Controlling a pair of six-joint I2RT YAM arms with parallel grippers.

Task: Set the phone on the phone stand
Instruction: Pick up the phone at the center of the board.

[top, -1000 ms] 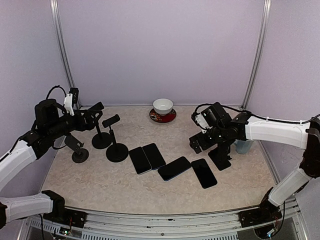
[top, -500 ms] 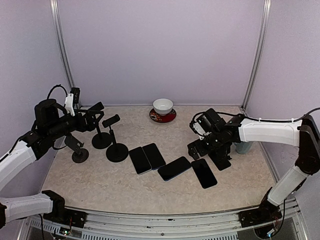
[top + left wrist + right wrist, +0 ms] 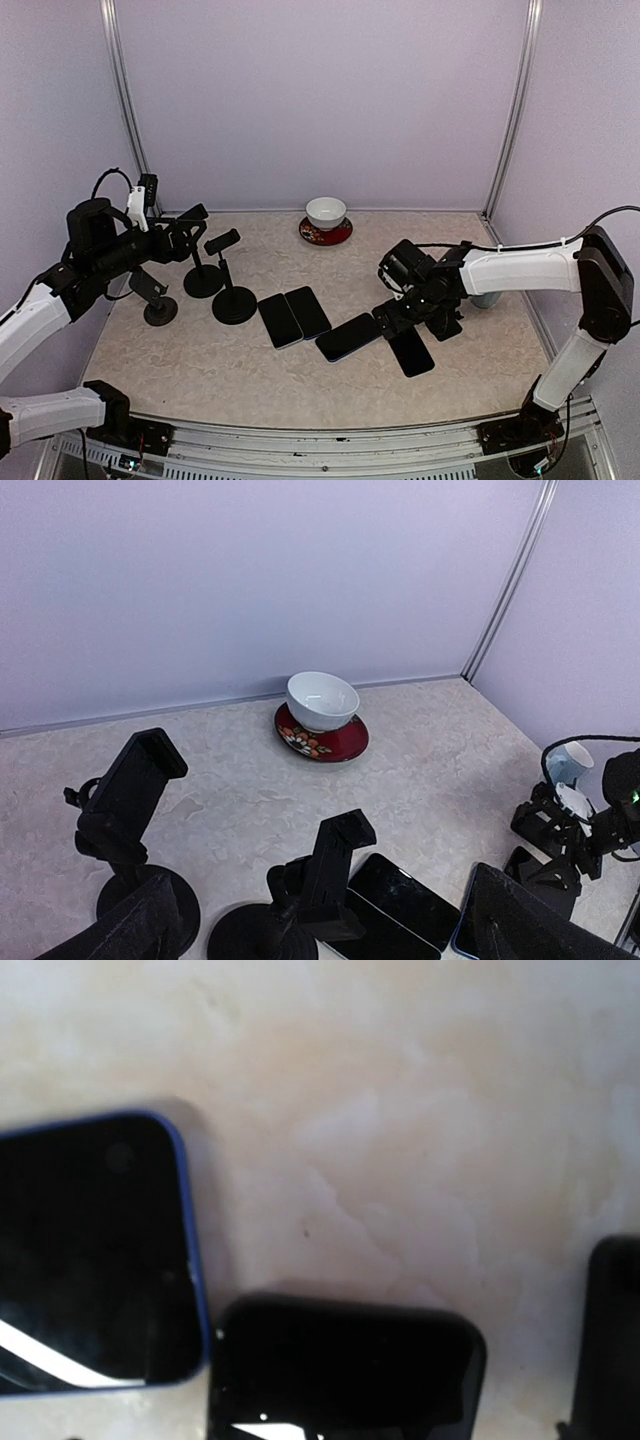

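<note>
Several phones lie flat mid-table: two dark ones [image 3: 280, 320] [image 3: 308, 312], a blue-edged phone [image 3: 348, 337] and a black phone [image 3: 408, 347]. Three black phone stands [image 3: 204, 268] [image 3: 232, 292] [image 3: 155, 300] stand empty at the left. My right gripper [image 3: 390, 318] hangs low over the gap between the blue-edged phone [image 3: 90, 1260] and the black phone [image 3: 345, 1370]; it is open and holds nothing. Its fingers do not show in the right wrist view. My left gripper [image 3: 335, 930] is open and raised over the stands [image 3: 130, 800] [image 3: 325, 875], its fingers [image 3: 140, 925] spread wide.
A white bowl [image 3: 326, 212] sits on a red saucer [image 3: 326, 234] at the back centre. A fourth stand's base [image 3: 442, 322] and a pale cup [image 3: 488, 293] stand under and behind the right arm. Lilac walls close off three sides.
My right arm has moved down and toward the front edge of the table, to just above the blue-edged and black phones. The left arm has stayed still.
</note>
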